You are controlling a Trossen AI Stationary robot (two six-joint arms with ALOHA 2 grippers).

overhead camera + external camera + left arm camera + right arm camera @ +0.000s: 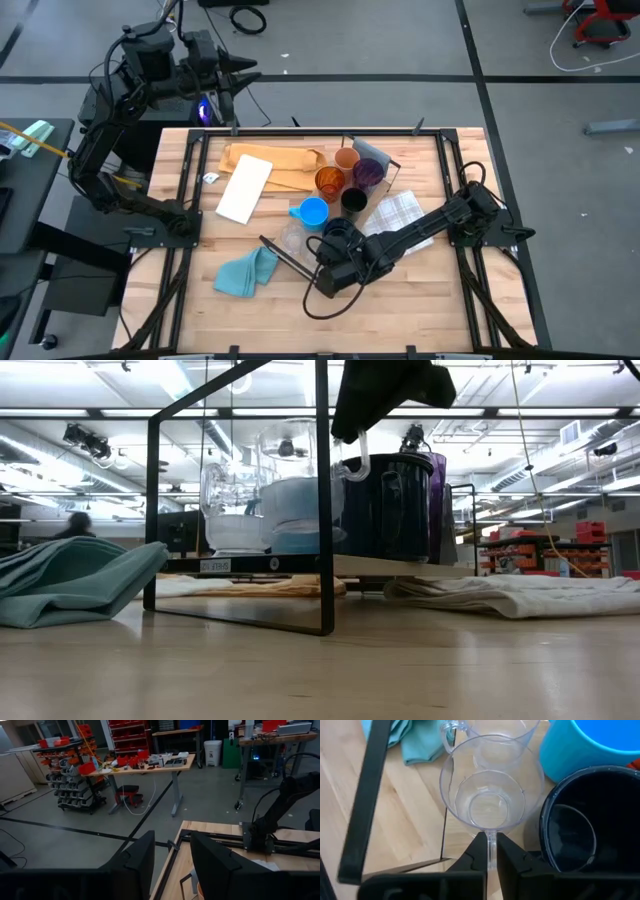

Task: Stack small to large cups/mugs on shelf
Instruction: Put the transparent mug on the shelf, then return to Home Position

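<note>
Right gripper (491, 851): fingers closed together on the thin handle of a clear plastic cup (490, 790), near the front middle of the table.
Clear plastic cup: upright, mouth up, empty; a 2nd clear cup (497, 732) stands just behind it, also empty as far as can be seen.
Dark glossy mug (592, 830): just beside the held cup, upright; nothing visible inside.
Light blue mug (312, 212): upright beside the dark mug, interior shows only blue.
Orange translucent cup (329, 181): upright, nothing visible inside.
Tan cup (346, 159): upright behind the orange cup.
Purple tumbler (367, 173): upright beside the orange cup.
Black cup (353, 202): near the purple tumbler; contents cannot be told.
Light-wood shelf board with black metal end frames (400, 567): in the low view the clear cups, blue mug, dark mug and purple tumbler stand on it.
Teal cloth (245, 271): crumpled on the table near the shelf's front end.
White checked cloth (395, 215): lying beside the cups, under the right arm.
Left gripper (172, 865): raised off the far-left table corner, fingers apart, holding nothing.
</note>
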